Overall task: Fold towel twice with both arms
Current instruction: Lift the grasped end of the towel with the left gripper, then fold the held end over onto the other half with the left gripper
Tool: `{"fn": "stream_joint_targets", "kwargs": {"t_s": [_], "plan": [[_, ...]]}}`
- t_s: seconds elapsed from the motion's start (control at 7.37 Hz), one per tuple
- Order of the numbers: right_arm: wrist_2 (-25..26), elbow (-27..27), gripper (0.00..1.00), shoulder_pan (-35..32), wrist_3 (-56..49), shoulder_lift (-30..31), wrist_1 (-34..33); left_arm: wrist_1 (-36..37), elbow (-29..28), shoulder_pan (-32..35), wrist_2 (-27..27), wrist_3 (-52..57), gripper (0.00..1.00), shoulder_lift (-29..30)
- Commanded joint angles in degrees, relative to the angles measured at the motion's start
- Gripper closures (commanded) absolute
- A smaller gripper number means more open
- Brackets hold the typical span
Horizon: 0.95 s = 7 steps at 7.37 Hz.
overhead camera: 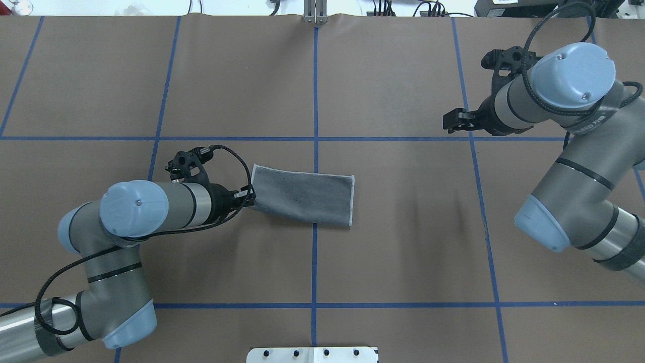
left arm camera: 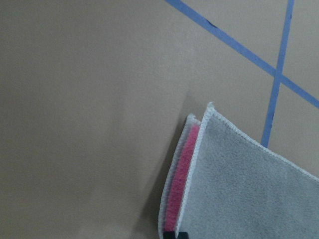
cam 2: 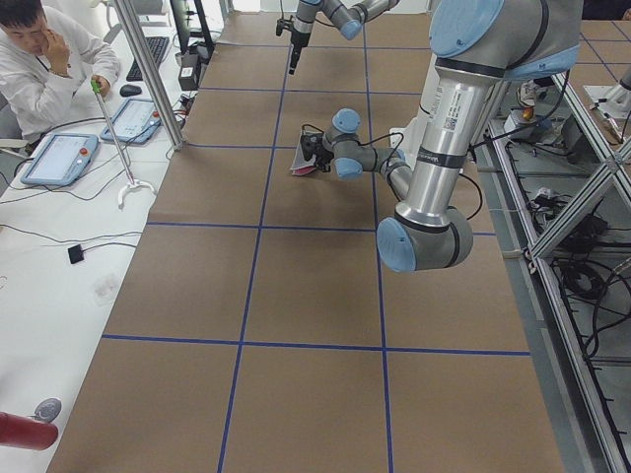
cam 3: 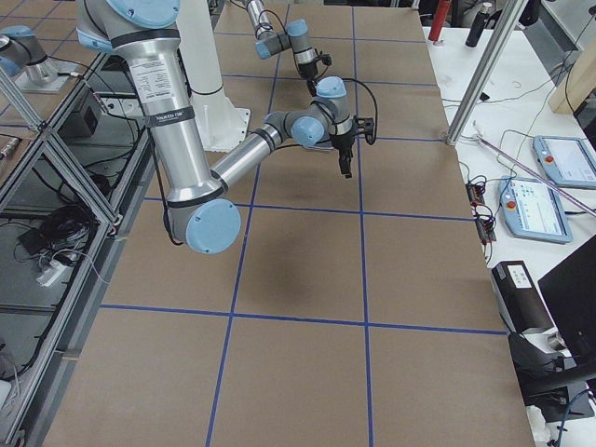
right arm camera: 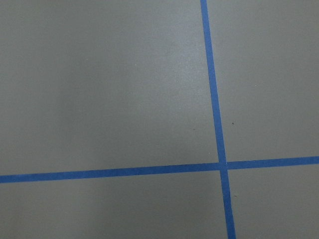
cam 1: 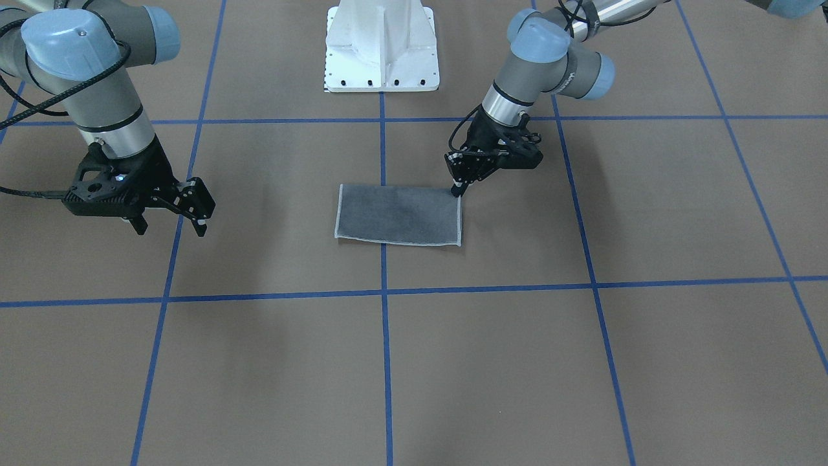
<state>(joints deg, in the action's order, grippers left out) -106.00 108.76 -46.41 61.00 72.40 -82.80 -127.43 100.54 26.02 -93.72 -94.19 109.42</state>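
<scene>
The towel (cam 1: 398,215) lies folded in half as a long rectangle, dark grey face up, across the table's middle blue line. It also shows in the overhead view (overhead camera: 302,196). My left gripper (cam 1: 459,189) sits at the towel's end corner on my left side, fingers together, shut on the edge (overhead camera: 250,197). In the left wrist view the towel (left arm camera: 249,189) shows a pink strip between its two light-edged layers, with the fingertips (left arm camera: 177,235) at the bottom edge. My right gripper (cam 1: 171,223) is open and empty, above the table far to my right (overhead camera: 456,121).
The white bolted pedestal (cam 1: 381,52) stands at the robot's side of the table. Blue tape lines (right arm camera: 214,99) grid the brown table cover. A seated operator (cam 2: 39,59) and tablets are beyond the table's far edge.
</scene>
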Motion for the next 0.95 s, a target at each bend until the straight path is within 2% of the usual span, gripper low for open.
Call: {"fn": "stream_joint_targets", "kwargs": {"t_s": [0.0, 0.27, 0.81], "plan": [[0.00, 0.14, 0.00, 0.00, -0.01, 0.02, 0.00, 0.08, 1.49, 0.97, 0.73, 1.38, 1.00, -1.49], [-0.09, 0.22, 0.00, 0.00, -0.01, 0.02, 0.00, 0.69, 0.54, -2.62, 5.20, 1.29, 1.00, 1.74], [0.00, 0.31, 0.00, 0.00, 0.08, 0.02, 0.00, 4.82, -3.58, -4.05, 6.10, 1.38, 1.00, 11.76]]}}
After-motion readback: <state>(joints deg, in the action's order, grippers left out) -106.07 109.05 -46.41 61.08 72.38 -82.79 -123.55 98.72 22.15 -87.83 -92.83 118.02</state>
